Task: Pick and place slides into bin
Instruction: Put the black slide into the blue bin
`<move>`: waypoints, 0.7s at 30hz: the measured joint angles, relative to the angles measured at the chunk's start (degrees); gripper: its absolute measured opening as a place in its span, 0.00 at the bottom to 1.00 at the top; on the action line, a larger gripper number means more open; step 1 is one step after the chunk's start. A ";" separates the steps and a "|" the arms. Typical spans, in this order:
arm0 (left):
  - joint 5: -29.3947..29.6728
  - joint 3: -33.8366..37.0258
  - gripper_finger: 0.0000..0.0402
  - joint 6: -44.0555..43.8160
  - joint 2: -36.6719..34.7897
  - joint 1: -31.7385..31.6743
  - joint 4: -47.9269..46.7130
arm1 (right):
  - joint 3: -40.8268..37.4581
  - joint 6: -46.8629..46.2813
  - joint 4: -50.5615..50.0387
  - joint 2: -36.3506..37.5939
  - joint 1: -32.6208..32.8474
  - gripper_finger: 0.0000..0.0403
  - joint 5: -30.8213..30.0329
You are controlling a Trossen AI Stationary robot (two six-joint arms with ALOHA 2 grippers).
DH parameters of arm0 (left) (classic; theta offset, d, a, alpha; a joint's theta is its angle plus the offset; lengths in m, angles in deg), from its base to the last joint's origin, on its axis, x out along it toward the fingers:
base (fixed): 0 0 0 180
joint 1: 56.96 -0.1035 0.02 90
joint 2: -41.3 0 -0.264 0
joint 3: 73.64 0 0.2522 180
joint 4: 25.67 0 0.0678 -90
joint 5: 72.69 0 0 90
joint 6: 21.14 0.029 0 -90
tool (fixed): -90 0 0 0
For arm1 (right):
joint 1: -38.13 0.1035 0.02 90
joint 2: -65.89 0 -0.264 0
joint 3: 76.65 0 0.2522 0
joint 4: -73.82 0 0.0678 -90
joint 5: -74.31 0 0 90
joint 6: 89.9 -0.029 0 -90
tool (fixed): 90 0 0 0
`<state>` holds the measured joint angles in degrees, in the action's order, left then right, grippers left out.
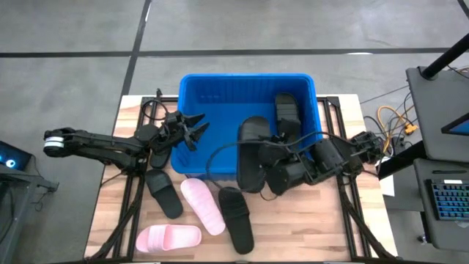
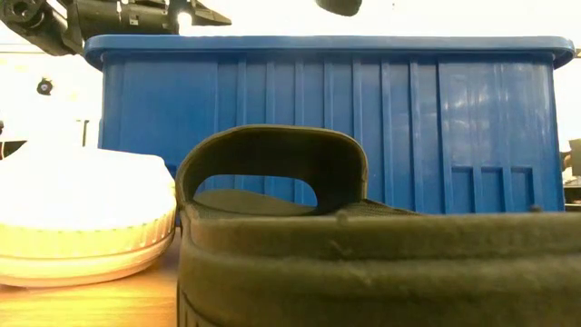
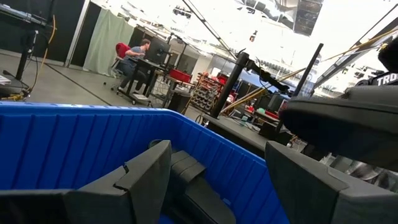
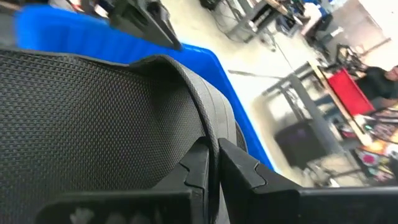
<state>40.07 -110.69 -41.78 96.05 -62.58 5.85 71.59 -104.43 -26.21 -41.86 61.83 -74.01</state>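
Observation:
The blue bin (image 1: pixel 220 99) stands at the table's far middle, with one black slide (image 1: pixel 287 111) lying inside. My right gripper (image 1: pixel 273 171) is shut on another black slide (image 1: pixel 253 152), held above the bin's near wall. My left gripper (image 1: pixel 196 132) hangs open over the bin's left rim with nothing between its fingers (image 3: pixel 143 177). Two pink slides (image 1: pixel 203 205) (image 1: pixel 168 237) and two black ones (image 1: pixel 163 192) (image 1: pixel 236 218) lie flat on the table in front of the bin. My right gripper pinches a thin raised edge (image 4: pixel 208 127) of the black slide between its two fingers, beside the textured surface (image 4: pixel 87 118). The fingers come from the table's right, slanting down. The slide is lifted clear, its far end over the bin and its near end over the table.
Another dark slide (image 1: pixel 157 155) lies under the left arm beside the bin's left wall. Cables (image 1: pixel 392 121) and a keyboard (image 1: pixel 448 198) sit past the table's right edge. Bare wood shows at the near right (image 1: pixel 308 227).

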 joint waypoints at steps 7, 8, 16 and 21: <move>-0.01 0.00 0.61 0.09 0.00 0.02 -0.80 | -1.72 -1.54 -3.75 -0.07 -5.04 0.05 -0.34; 0.00 0.00 0.61 0.10 -0.01 0.02 -1.21 | -2.33 -1.20 -3.73 -0.07 -5.72 0.05 -0.45; -0.01 0.00 0.61 -0.05 0.01 0.02 -2.31 | -9.67 2.56 -3.73 -0.07 -10.79 0.05 -1.27; 0.00 -0.15 0.61 0.00 -0.50 0.02 -2.14 | -15.15 3.47 -2.10 1.50 -13.03 0.05 -1.21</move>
<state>40.07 -110.84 -41.78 95.54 -62.57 3.70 56.44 -100.96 -28.31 -40.35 48.80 -75.22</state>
